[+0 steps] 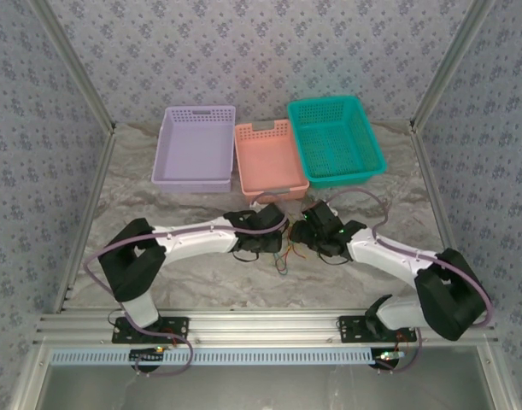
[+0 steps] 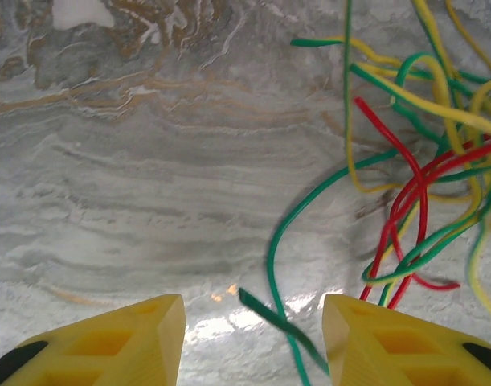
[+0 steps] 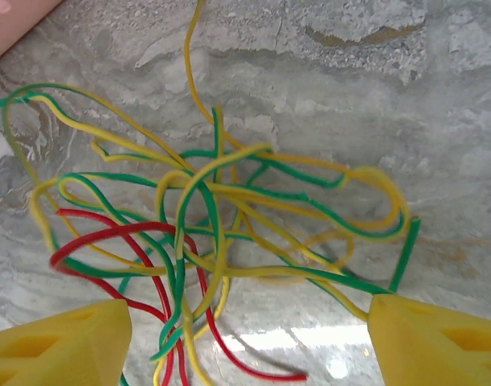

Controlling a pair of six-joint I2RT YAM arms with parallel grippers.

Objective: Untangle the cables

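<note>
- left gripper (image 2: pixel 253 338): yellow fingers apart, clamping nothing.
- a single green cable (image 2: pixel 271 249) runs through the gap between those fingers, its end blurred close to the camera.
- the tangled cables (image 2: pixel 390 135), red, yellow and green, lie ahead and to the right of the left fingers, on the marbled table (image 2: pixel 132 201).
- right gripper (image 3: pixel 249 338): fingers spread wide, gripping nothing.
- the same knot sits just ahead of the right fingers, between them; a red cable (image 3: pixel 108 235) loops near the left-hand fingertip.
</note>
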